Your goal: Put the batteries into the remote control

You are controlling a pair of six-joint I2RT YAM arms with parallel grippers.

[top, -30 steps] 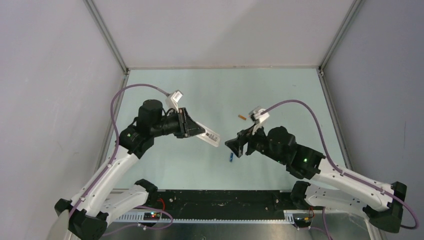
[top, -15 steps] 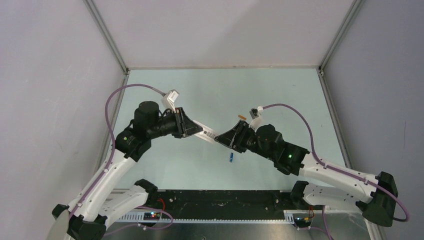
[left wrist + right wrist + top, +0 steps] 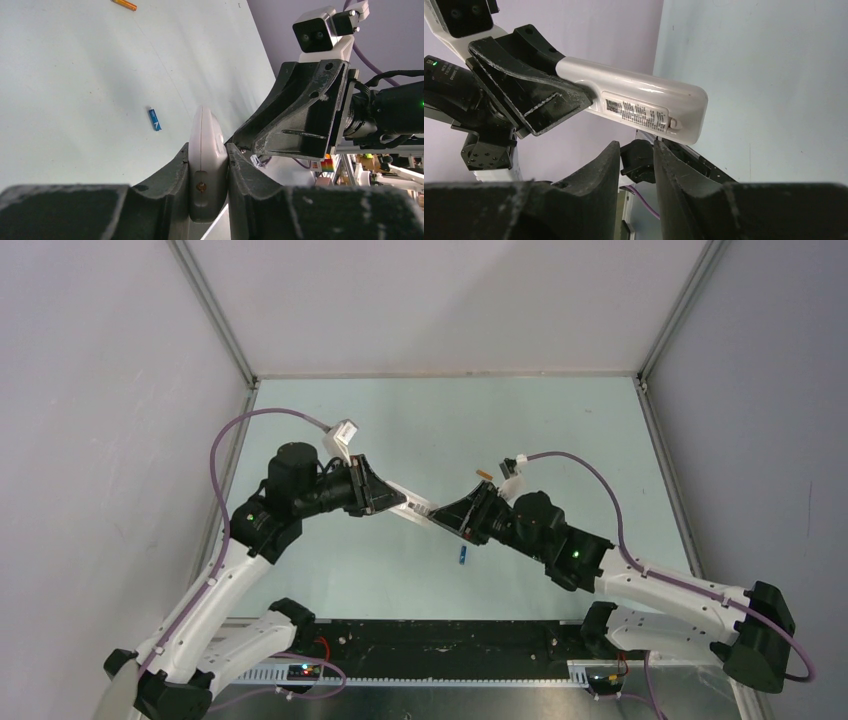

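My left gripper is shut on the white remote control, which it holds in the air with the free end pointing right. From the left wrist the remote shows edge-on, clamped between both fingers. My right gripper has its tips right at the remote's free end. In the right wrist view the jaws stand slightly open with nothing between them, just below the remote and its label. The blue battery lies on the table below the two grippers. The orange battery lies farther back.
Pale green table floor is boxed in by grey walls with metal corner posts. The arms' bases and a black rail run along the near edge. The blue battery and orange battery both show in the left wrist view.
The right gripper has swung left and forward from beside the blue battery up to the remote's free end. The left arm shifted slightly, still holding the remote.
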